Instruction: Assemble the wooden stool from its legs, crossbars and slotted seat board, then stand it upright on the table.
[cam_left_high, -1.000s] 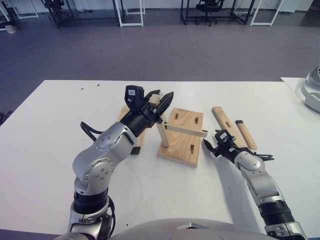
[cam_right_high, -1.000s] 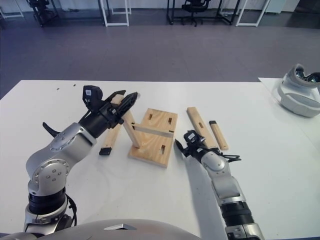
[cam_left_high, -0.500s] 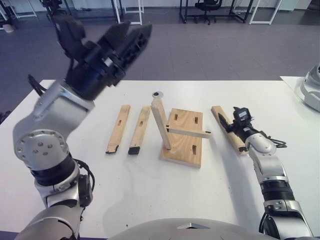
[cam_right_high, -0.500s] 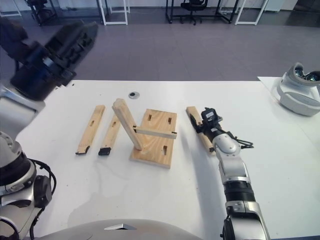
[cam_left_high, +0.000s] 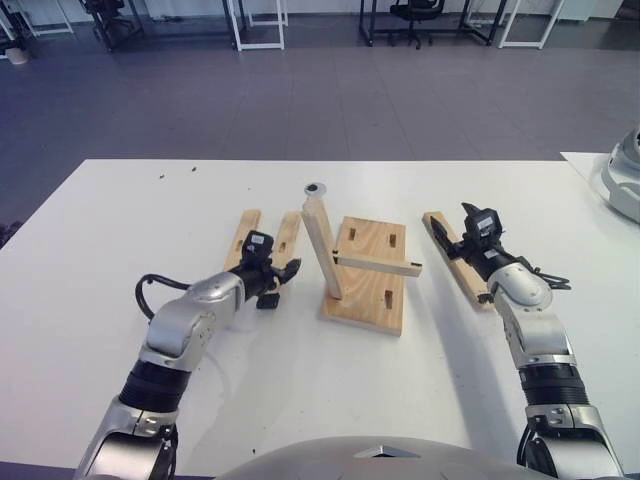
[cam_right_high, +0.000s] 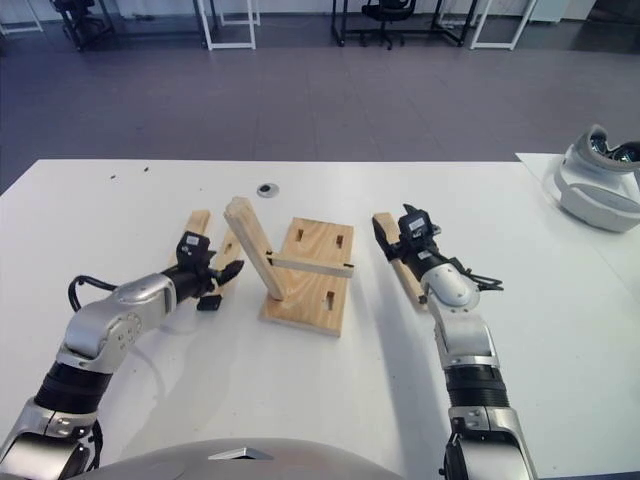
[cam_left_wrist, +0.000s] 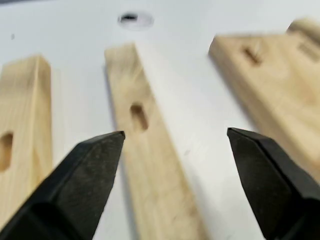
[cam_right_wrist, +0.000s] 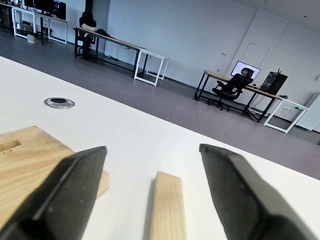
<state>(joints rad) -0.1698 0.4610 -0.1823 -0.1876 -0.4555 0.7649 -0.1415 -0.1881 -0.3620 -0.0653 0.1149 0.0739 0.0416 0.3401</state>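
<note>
The slotted seat board (cam_left_high: 365, 290) lies flat mid-table. One leg (cam_left_high: 321, 246) stands tilted in it, with a crossbar (cam_left_high: 378, 264) sticking out sideways. Two loose legs (cam_left_high: 243, 233) (cam_left_high: 289, 229) lie side by side to its left. My left gripper (cam_left_high: 272, 276) hovers low over the near end of the inner one, open, its fingers (cam_left_wrist: 90, 170) straddling that leg (cam_left_wrist: 150, 165). To the right of the board lie more loose wooden pieces (cam_left_high: 437, 227). My right gripper (cam_left_high: 468, 243) is over them, open, with nothing between its fingers (cam_right_wrist: 75, 185).
A round cable grommet (cam_left_high: 316, 188) sits in the tabletop behind the tilted leg. A white headset (cam_right_high: 598, 185) rests at the table's far right. Bare white table (cam_left_high: 300, 380) stretches in front of the seat board.
My left arm came away from the tilted leg, swung up high, then dropped low over the inner loose leg. My right gripper moved from the seat board's edge over the right-hand pieces.
</note>
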